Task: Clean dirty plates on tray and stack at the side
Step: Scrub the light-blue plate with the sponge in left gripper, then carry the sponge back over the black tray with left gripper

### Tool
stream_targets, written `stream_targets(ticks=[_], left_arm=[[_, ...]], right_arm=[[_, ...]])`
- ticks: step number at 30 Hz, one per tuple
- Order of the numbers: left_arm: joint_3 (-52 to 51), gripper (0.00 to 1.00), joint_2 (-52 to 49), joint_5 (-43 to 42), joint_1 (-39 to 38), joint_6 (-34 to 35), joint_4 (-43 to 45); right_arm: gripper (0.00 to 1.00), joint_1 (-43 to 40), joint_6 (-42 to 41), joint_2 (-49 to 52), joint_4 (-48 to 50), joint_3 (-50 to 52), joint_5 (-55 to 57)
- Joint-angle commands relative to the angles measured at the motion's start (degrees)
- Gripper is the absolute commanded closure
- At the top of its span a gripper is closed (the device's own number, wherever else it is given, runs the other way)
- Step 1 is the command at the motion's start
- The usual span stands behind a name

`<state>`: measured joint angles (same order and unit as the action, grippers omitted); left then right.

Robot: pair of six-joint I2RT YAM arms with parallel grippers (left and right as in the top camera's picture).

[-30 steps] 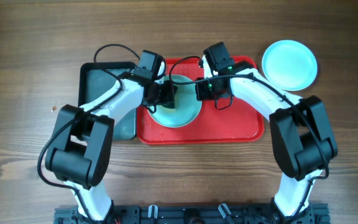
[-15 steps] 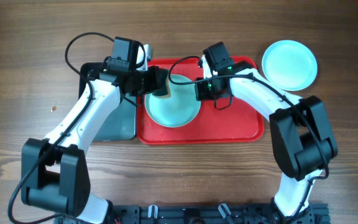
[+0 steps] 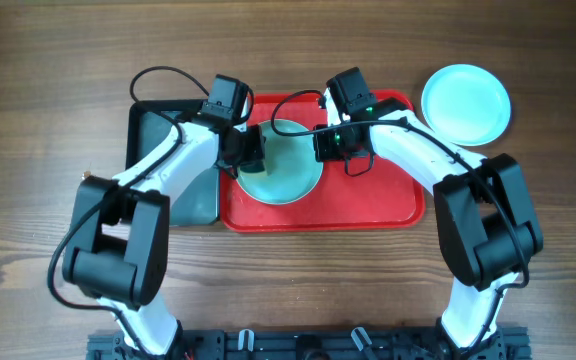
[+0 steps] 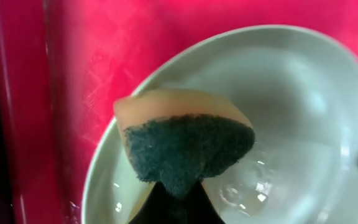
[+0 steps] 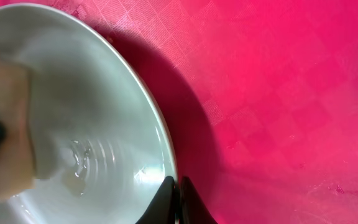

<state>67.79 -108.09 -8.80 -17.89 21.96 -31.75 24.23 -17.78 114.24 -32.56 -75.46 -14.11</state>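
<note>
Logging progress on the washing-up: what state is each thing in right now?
Red tray: holding one plate.
Tray plate: wet, rim pinched by right gripper.
Sponge: clamped in left gripper, over that plate.
Side plate: flat on the table, right of the tray.

Overhead looking straight down, wrist cameras very close, both sharing one plate [image 4: 291,112]

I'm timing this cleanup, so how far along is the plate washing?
Done, by the look: one pale aqua plate lies on the table right of the red tray; whether another sits under it is unclear. In hand: the left gripper holds a sponge to the tray's plate while the right gripper pinches its rim. Left: finishing it and stacking it aside.
</note>
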Motion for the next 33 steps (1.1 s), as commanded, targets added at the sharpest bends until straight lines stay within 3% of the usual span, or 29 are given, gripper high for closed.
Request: stream_targets(ticks=[1, 10, 15, 17, 22, 28, 33], left_arm=[[-0.37, 0.96, -2.6, 2.32, -0.07, 4.96, 0.31], [-0.28, 0.96, -2.82, -25.86, -1.29, 5.07, 9.14], [0.76, 0.96, 3.39, -26.27, 3.39, 5.09, 10.78], [0.76, 0.96, 7.93, -24.24, 6.34, 5.09, 9.84], [0.76, 0.96, 15.23, -10.23, 15.8, 3.5, -1.99], [0.66, 0.96, 15.28, 4.11, 24.63, 0.5, -16.5], [-1.51, 0.96, 15.19, 6.34, 25.57, -2.27, -16.46]], right_arm=[[0.96, 0.35, -0.22, 0.68, 0.15, 0.17, -0.83], [0.96, 0.35, -0.24, 0.68, 0.13, 0.17, -0.83], [0.96, 0.35, -0.22, 0.68, 0.15, 0.17, -0.83], [0.92, 0.35, -0.24, 0.68, 0.15, 0.17, -0.81], [0.62, 0.35, -0.22, 0.68, 0.15, 0.17, -0.81], [0.56, 0.35, -0.24, 0.68, 0.17, 0.17, -0.79], [0.58, 0.35, -0.48, 0.7, 0.15, 0.17, -0.11]])
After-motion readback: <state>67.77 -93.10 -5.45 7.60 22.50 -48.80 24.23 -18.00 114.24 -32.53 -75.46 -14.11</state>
